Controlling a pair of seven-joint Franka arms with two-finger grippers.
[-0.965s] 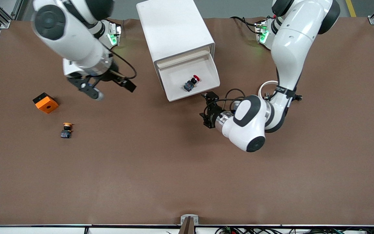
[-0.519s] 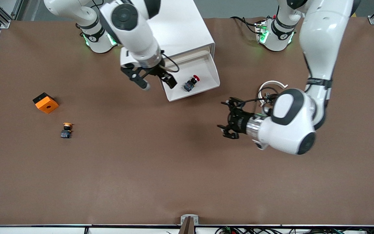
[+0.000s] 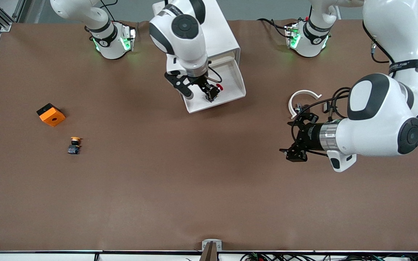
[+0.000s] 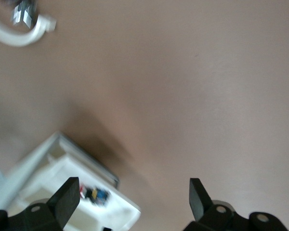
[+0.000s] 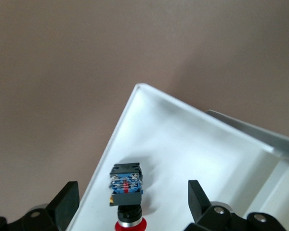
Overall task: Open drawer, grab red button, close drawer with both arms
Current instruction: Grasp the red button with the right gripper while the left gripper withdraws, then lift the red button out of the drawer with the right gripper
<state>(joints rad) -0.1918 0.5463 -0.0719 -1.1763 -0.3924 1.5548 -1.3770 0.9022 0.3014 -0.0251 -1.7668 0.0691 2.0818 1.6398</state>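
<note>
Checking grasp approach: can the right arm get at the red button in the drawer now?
Probably yes. The drawer stands open, the right gripper hangs open above the button, and nothing covers it.

Our right gripper (image 3: 199, 91) pointing down with fingers spread, our left gripper (image 3: 296, 139) tilted but mostly downward, fingers apart, arm bent.

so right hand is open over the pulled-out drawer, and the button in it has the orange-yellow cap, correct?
Not quite. The right hand is open over the pulled-out drawer, but the button in it has a red cap, as the right wrist view shows. The orange-yellow-capped button lies on the table near the orange cube.
</note>
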